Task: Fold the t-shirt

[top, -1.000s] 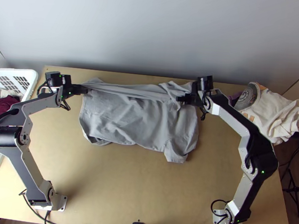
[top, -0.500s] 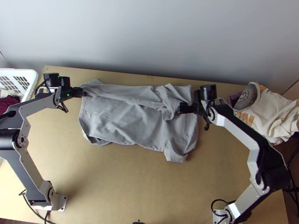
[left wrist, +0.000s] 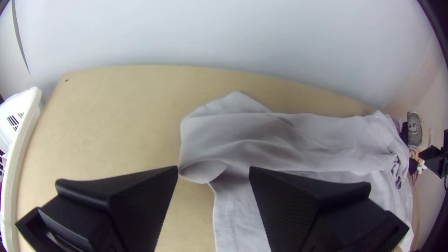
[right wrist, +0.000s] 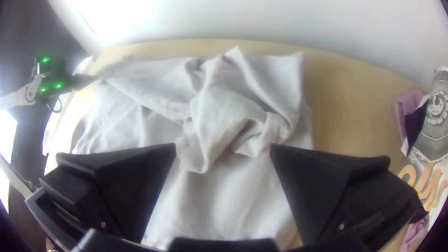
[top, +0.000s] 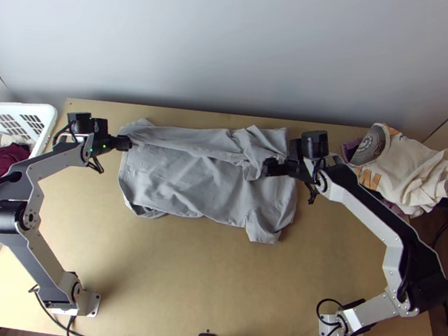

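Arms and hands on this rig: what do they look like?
The left arm and right arm have silver-grey links, black joints and black cables. The left hand and right hand each have two wide, flat black fingers. Small green lights glow near the left hand.

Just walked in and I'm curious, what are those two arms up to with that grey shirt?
They are folding the shirt, which lies on the table with its far side turned over in a loose strip, more bunched toward the right end. The left gripper is open at the strip's left end, and the right gripper is open over the bunched part. Neither is clamped on the cloth, and the fold is unfinished.
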